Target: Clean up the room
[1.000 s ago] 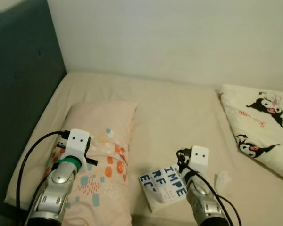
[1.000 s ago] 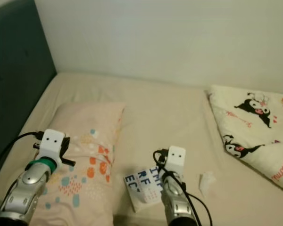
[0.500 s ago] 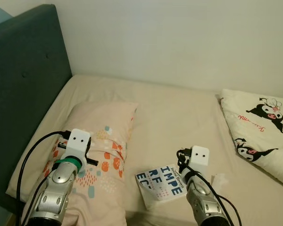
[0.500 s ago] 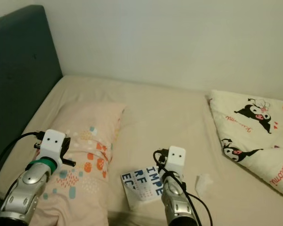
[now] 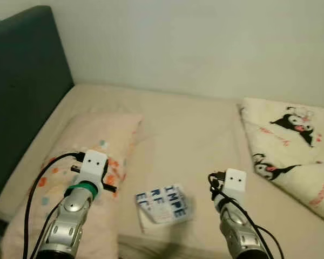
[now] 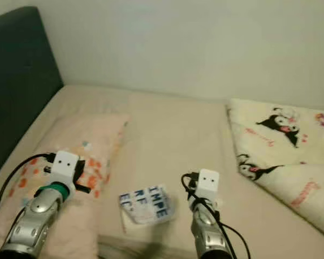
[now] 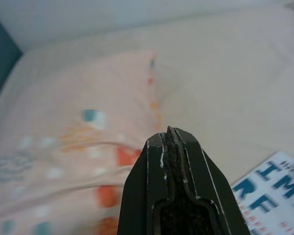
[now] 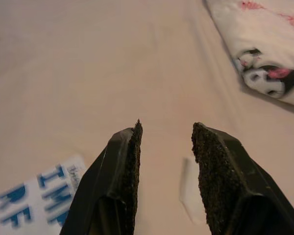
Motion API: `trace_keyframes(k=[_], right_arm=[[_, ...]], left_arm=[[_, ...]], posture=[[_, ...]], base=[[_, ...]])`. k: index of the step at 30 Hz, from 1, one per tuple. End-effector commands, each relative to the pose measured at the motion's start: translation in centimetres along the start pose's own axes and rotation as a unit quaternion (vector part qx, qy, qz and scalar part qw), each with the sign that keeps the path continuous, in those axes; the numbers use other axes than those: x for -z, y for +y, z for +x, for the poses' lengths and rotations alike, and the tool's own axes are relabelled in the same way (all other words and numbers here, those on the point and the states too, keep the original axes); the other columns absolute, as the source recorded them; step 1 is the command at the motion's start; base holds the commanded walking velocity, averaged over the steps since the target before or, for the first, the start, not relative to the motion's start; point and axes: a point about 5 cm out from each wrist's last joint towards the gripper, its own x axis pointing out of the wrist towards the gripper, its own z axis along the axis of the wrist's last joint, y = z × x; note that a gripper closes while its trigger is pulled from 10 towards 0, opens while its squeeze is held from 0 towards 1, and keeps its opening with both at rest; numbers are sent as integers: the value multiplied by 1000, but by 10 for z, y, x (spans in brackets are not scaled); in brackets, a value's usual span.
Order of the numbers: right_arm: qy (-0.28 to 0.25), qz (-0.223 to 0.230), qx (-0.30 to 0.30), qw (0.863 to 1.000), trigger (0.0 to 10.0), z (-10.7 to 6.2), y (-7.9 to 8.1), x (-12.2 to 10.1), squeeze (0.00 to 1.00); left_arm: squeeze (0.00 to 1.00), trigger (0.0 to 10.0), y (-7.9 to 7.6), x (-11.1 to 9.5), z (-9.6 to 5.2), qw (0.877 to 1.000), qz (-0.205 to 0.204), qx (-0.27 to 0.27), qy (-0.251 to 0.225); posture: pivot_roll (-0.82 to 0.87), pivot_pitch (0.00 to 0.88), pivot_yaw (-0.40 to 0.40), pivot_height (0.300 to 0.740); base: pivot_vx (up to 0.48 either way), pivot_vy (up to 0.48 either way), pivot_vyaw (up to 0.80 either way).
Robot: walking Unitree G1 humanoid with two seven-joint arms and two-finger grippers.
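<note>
Since a second ago the whole view has swung left to right and blurred, which reads as the robot turning or stepping, not the bedding shifting; the book [image 5: 163,204] keeps its place between the two arms, and the small white scrap that lay beside the right arm is now hidden behind it from the head.

Taking the book as landmark: it lies flat on the beige sheet [image 5: 189,135] near the front edge of the bed, cover up with big blue letters. Just left of it lies the pink patterned pillow [image 5: 86,145], and the left gripper [image 7: 172,142] hangs above the pillow's inner edge, fingers pressed together and holding nothing. To the book's right the right gripper [image 8: 165,142] hovers over bare sheet, its pads [image 8: 132,161] apart and empty, with the scrap [image 8: 192,188] lying below and between them. I'd guess it is held open like that because the scrap or the book is the next pick.

Well to the right of the book is the cartoon-print quilt [image 5: 291,145], bunched against the wall side. Far left stands the dark headboard [image 5: 21,81]. Nothing blocks the book; the scrap's flatness may make pinching awkward
</note>
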Motion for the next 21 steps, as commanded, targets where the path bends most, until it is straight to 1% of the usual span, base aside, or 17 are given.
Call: trace_keyframes(k=[1, 6, 8, 9, 11, 15, 21], right_arm=[[17, -4, 10, 1000, 10000, -3, -8, 10, 0], [16, -5, 10, 1000, 10000, -3, -8, 10, 0], [16, -5, 9, 1000, 10000, -3, -8, 10, 0], [17, -5, 10, 1000, 10000, -3, -8, 9, 0], [17, -5, 10, 1000, 10000, -3, -9, 9, 0], [17, -5, 11, 1000, 10000, -2, -9, 9, 0], [18, -6, 10, 1000, 10000, -2, -9, 9, 0]], left_arm=[[0, 10000, -5, 3, -1, 1000, -3, 8, 6], [0, 10000, -6, 3, -1, 1000, -4, 8, 6], [0, 10000, -3, 3, 0, 1000, -29, -3, 8], [0, 10000, 0, 2, 0, 999, -50, -15, 10], [0, 10000, 0, 2, 0, 998, -52, -17, 10], [0, 10000, 3, -1, 0, 998, -57, -21, 3], [0, 10000, 5, 1, -1, 998, -61, -29, 5]], posture=[[135, 0, -1, 740], [135, 0, -2, 740], [134, 0, -3, 740], [135, 0, -4, 740], [135, 0, -4, 740], [135, 0, -7, 740], [135, 0, -9, 740]], base=[[0, -480, 0], [0, -480, 0], [0, 0, 0], [0, 0, 0], [0, 0, 0], [0, 480, 0], [0, 480, 0]])
